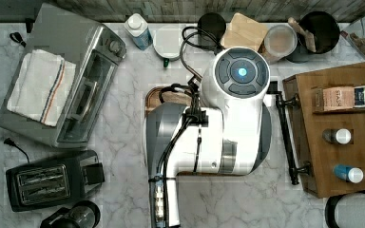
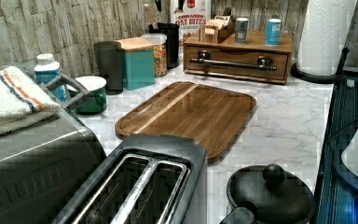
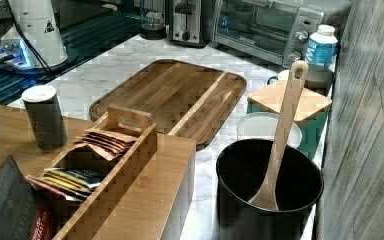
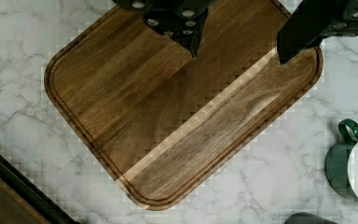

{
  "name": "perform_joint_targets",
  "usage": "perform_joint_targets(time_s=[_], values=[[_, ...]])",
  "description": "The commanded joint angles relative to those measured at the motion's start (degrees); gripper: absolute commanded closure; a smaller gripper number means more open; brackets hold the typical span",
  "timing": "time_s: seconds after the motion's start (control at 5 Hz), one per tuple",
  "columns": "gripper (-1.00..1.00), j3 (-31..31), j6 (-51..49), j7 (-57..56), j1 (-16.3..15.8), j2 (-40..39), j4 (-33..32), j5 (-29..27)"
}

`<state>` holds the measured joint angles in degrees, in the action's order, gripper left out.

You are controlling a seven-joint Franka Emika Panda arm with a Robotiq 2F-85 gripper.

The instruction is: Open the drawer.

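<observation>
i've got the gripper (image 4: 237,49) parked above the cutting board (image 4: 177,112), fingers apart, holding nothing — just staged. the drawer (image 2: 237,60) sits closed at about 1 o'clock in the left view, handle (image 2: 233,64) facing the board for a straight pull.

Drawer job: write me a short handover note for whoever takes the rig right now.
End effector: open, empty, hanging over the cutting board, touching nothing.
Drawer: shut, flush in the organiser at the counter's far end in the left view; its black bar handle is free.
Done: nothing yet; no contact with the handle.
Left: move the arm across to the handle, which lies at the top view's right, close on the bar, and pull the drawer out toward the board.
</observation>
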<state>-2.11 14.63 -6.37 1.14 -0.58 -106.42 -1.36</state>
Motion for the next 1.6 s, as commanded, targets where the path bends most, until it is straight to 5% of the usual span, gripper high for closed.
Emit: perform_joint_targets(time_s=[0.2,1.0,1.6], values=[[-1.00,0.0,0.0,-0.1,0.0,0.7,-0.6,0.0],[-1.00,-3.7,5.8,-38.6,3.1,8.5,-14.7,3.3],[-1.00,-7.7,18.4,-53.7,6.1,10.4,-24.8,8.8]])
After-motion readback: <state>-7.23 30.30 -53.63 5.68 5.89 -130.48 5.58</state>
